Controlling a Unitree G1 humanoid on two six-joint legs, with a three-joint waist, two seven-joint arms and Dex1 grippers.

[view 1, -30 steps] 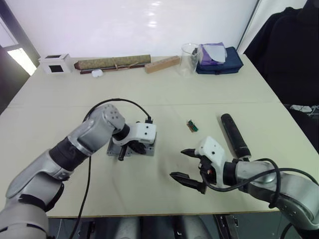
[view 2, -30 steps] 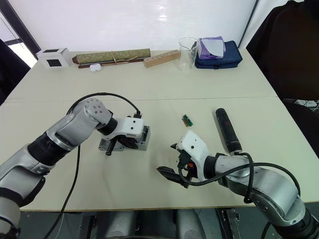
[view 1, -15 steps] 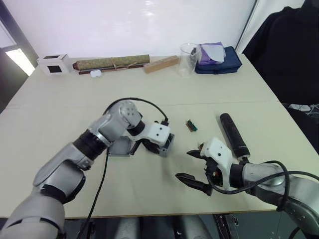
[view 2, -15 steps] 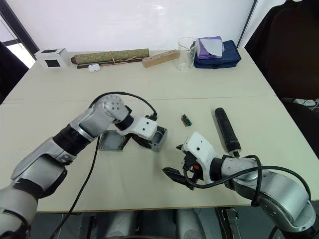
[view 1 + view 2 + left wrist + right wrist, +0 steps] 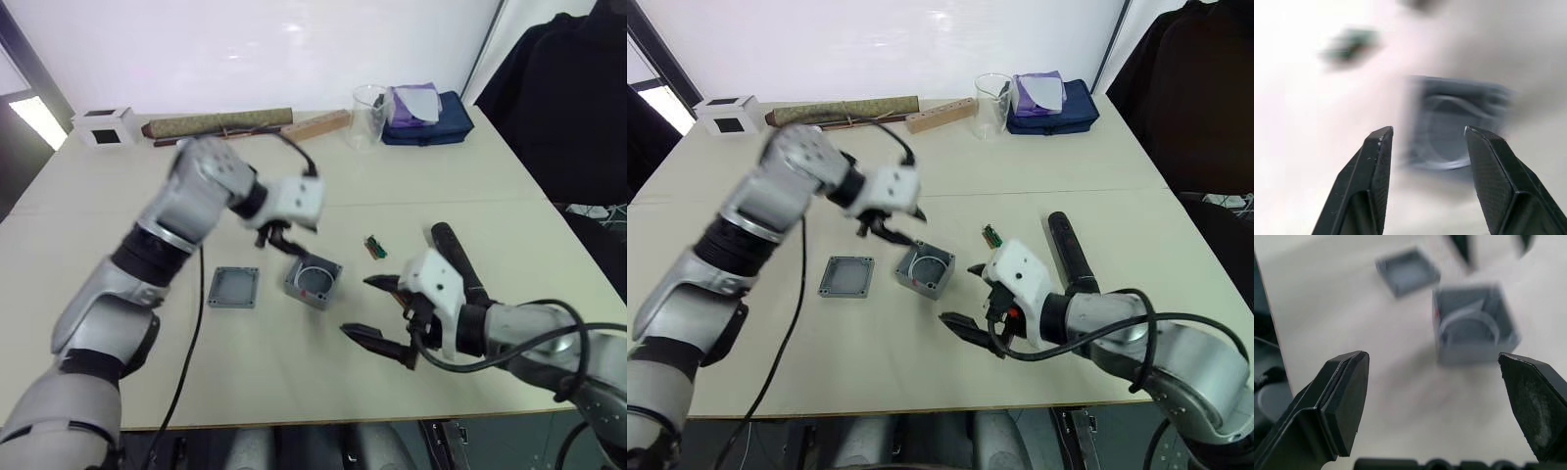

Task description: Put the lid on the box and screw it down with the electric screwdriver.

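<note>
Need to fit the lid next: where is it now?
The shallow grey square lid lies on the table, just left of the open grey box.

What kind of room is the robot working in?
Probably a lab or workshop: a plain table against a blank wall, holding an electric screwdriver, a grey box with wire inside, and its lid.

The small grey square box (image 5: 925, 270) and the shallow grey square lid (image 5: 847, 277) look like matt moulded plastic. The black cylindrical electric screwdriver (image 5: 1073, 254) has a dull, smooth shell. The pale beige worktop (image 5: 1038, 191) is smooth and matt. The clear beaker (image 5: 994, 95) looks glossy.
</note>
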